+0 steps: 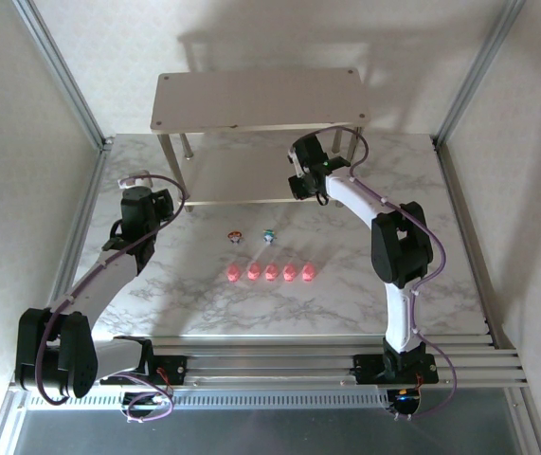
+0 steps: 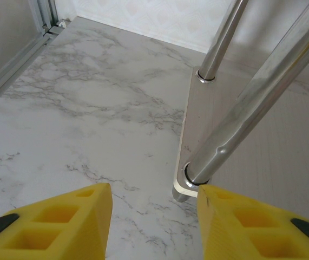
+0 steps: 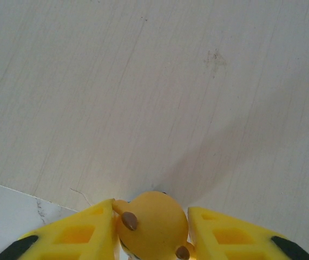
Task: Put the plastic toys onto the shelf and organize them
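— Where is the overhead camera sitting?
— It is looking down from above and behind the black arm bases (image 1: 388, 365), taking in the whole marble-patterned white table (image 1: 204, 303) and the two-tier beige-grey metal shelf (image 1: 261, 100).
— And the wrist ones?
— Both are hanging close to that shelf. The left is facing a shiny silver corner leg (image 2: 251, 103). The right is looking down on the lower board (image 3: 170, 81), with the orange-headed toy figurine (image 3: 151, 219) at its bottom edge.

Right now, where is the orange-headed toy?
In the right wrist view, the orange toy sits low and centre between the fingers of the right claw, over the shelf, near the front edge of its lower board.
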Robot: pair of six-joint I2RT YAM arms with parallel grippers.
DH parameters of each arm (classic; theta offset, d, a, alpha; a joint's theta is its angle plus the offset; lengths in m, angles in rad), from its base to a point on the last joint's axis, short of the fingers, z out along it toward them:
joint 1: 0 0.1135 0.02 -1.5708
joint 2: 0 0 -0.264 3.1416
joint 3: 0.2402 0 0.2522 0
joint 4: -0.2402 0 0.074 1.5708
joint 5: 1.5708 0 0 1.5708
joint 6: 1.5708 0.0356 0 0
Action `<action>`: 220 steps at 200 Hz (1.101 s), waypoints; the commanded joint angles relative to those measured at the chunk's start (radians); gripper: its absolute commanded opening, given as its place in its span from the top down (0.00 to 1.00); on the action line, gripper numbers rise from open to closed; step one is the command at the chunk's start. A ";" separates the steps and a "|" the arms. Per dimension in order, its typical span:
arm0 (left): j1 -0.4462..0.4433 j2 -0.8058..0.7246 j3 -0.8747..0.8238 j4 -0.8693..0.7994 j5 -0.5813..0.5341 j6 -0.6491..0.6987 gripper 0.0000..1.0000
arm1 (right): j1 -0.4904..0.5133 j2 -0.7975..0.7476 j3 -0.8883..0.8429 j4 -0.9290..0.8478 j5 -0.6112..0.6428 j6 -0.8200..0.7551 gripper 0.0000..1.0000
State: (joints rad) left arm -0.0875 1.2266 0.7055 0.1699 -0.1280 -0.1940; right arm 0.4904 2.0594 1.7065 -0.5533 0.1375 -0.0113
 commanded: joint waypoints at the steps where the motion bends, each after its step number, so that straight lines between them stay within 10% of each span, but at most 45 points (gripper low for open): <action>1: 0.009 -0.001 0.026 -0.018 -0.022 0.015 0.54 | -0.008 0.043 0.025 0.003 0.017 -0.012 0.65; 220: 0.009 -0.001 0.026 -0.015 -0.024 0.015 0.54 | -0.010 0.010 -0.023 0.106 0.026 -0.003 0.24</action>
State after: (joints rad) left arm -0.0875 1.2266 0.7055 0.1699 -0.1284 -0.1898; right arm 0.4885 2.1029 1.7039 -0.4824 0.1623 -0.0235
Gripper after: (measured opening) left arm 0.458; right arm 0.754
